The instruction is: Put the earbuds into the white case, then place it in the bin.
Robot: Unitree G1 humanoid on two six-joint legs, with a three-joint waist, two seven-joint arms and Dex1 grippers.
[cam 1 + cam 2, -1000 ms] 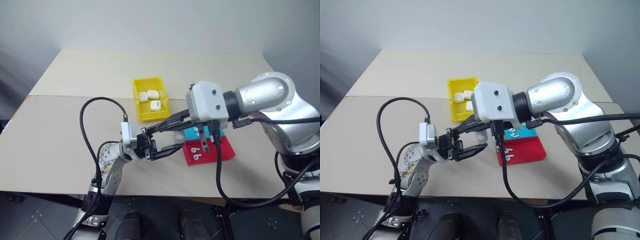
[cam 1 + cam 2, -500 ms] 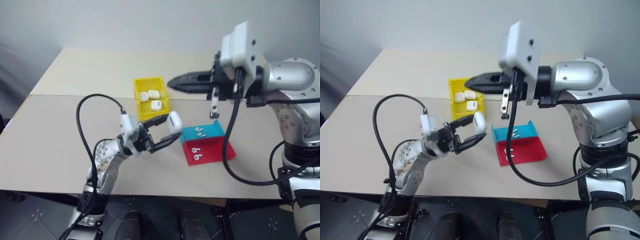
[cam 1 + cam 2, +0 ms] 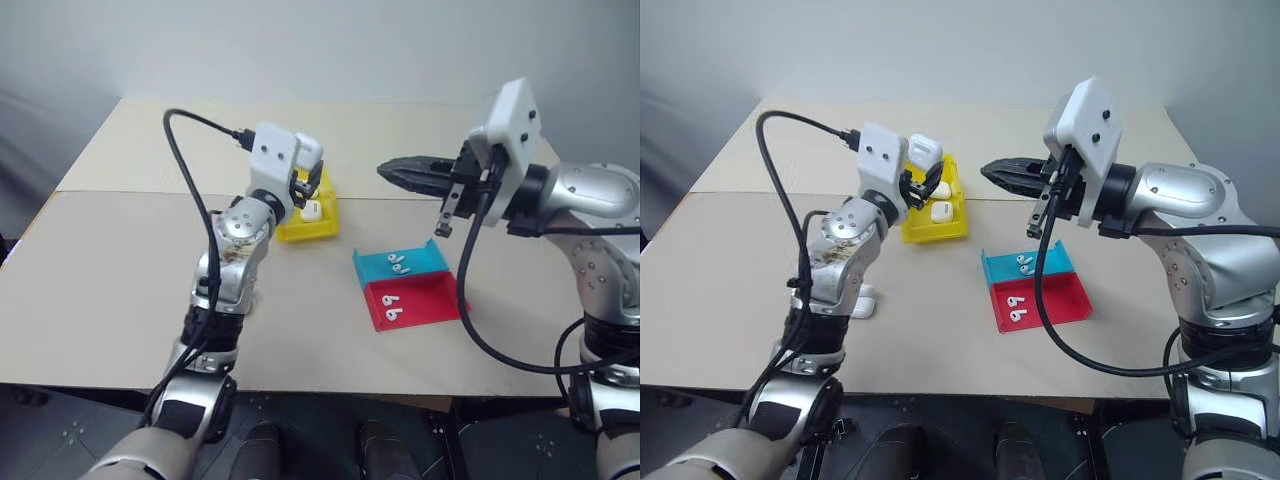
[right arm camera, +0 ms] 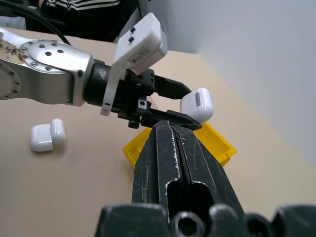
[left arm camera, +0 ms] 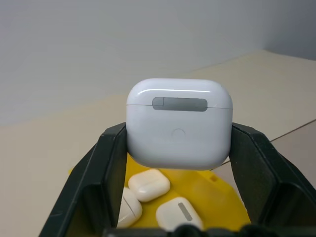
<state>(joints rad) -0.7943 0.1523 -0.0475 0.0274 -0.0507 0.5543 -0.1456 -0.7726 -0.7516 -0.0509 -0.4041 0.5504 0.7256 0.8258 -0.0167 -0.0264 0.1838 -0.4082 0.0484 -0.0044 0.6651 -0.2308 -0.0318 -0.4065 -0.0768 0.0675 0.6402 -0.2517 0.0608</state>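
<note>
My left gripper (image 3: 923, 176) is shut on the white case (image 3: 924, 152), whose lid is closed, and holds it level just above the yellow bin (image 3: 930, 232). In the left wrist view the white case (image 5: 179, 123) sits between both black fingers (image 5: 111, 163), over the bin (image 5: 210, 190) with three more cases in it. My right gripper (image 3: 992, 170) is shut and empty. It hovers to the right of the bin, pointing at the held case (image 4: 196, 104). Earbuds (image 3: 1025, 263) lie in the blue tray, and others (image 3: 1015, 308) in the red tray.
The blue tray (image 3: 1060, 262) and the red tray (image 3: 1065, 300) sit one behind the other at the table's right centre. An open white case (image 3: 862, 303) lies on the table beside my left arm. A person in striped clothing (image 4: 84, 6) is near the table's edge.
My left gripper carried the white case away from me to above the yellow bin. My right gripper drew back from it to the right.
</note>
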